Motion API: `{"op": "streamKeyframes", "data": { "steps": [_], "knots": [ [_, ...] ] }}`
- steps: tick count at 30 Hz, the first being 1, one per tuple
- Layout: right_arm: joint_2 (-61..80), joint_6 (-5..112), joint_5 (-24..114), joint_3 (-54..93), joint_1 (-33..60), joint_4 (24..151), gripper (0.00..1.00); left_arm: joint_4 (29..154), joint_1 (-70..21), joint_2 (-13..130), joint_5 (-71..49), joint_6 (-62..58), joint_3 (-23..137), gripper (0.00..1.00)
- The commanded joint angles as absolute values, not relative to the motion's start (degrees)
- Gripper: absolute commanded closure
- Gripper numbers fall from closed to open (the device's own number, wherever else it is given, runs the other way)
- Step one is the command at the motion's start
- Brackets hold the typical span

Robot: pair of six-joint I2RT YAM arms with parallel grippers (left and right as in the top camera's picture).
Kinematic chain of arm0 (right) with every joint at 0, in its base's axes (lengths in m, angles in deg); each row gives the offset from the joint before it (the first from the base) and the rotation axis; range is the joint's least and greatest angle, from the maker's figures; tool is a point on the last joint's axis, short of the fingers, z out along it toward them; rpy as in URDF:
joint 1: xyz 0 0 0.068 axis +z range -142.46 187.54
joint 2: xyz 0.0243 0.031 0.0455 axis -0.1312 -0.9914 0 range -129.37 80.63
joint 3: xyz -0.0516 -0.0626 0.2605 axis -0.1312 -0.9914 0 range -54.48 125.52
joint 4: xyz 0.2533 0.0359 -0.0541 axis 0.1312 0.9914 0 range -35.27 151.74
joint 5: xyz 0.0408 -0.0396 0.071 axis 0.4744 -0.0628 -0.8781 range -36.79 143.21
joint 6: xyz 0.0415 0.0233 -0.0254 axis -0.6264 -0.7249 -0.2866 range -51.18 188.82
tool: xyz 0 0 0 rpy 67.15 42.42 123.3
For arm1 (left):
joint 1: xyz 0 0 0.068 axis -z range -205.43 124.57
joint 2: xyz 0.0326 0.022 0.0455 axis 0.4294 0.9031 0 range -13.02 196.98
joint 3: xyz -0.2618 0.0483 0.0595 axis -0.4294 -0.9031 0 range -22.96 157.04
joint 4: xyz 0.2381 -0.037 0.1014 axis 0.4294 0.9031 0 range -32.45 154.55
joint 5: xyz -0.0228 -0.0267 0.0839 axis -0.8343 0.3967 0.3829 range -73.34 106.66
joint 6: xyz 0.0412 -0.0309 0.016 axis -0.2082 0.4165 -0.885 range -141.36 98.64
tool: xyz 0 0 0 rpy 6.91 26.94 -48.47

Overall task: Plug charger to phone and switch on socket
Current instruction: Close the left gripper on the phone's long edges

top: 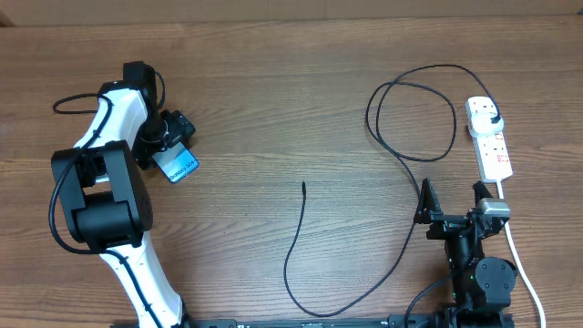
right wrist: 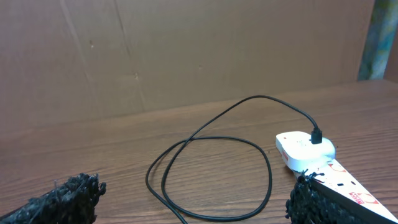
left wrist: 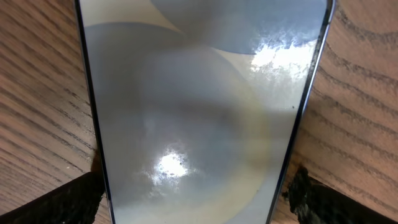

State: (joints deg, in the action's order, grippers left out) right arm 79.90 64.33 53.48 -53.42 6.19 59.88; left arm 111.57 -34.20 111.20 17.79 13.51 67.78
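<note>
Over the phone [top: 176, 166] the left hand [left wrist: 193, 202] stands apart, straddling its edges, probably to steady it. Right of the phone lies the charger [top: 293, 246] tip; farther right, the socket [top: 493, 146] and the right hand [top: 451, 205], fingers apart.

counter [top: 301, 109]: brown wood with a pronounced open grain, matt. phone [left wrist: 199, 112]: smooth glassy screen, highly glossy, carrying bright patches of glare, with a thin dark shiny edge. charger [top: 302, 196]: thin black cable with a smooth, slightly shiny sheath. socket [right wrist: 305, 149]: hard white plastic, smooth and glossy, with a printed label on its top face. left end effector [left wrist: 199, 208] and right end effector [right wrist: 186, 205]: pads [right wrist: 62, 199] of coarse, fuzzy black material, matt and rough. left arm [top: 109, 128]: smooth white plastic shells, semi-gloss, joined by matt black housings. wall [right wrist: 186, 56]: plain brown board, matt, cardboard-like.
</note>
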Motion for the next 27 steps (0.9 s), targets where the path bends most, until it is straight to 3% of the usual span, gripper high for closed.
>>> {"op": "streamKeyframes", "data": {
  "steps": [1,8,27],
  "knots": [
    [80.49,64.39,53.76,-54.03,6.57,59.58,0.0,111.67,-34.79,112.34,18.55,14.87,67.13,0.02],
    [80.49,64.42,53.76,-54.03,6.57,59.58,0.0,111.74,-34.79,112.34,18.47,14.87,67.13,0.13],
    [80.51,64.42,53.76,-54.03,6.57,59.58,0.0,111.96,-34.79,112.34,18.33,14.87,67.13,0.16]
  ]
}}
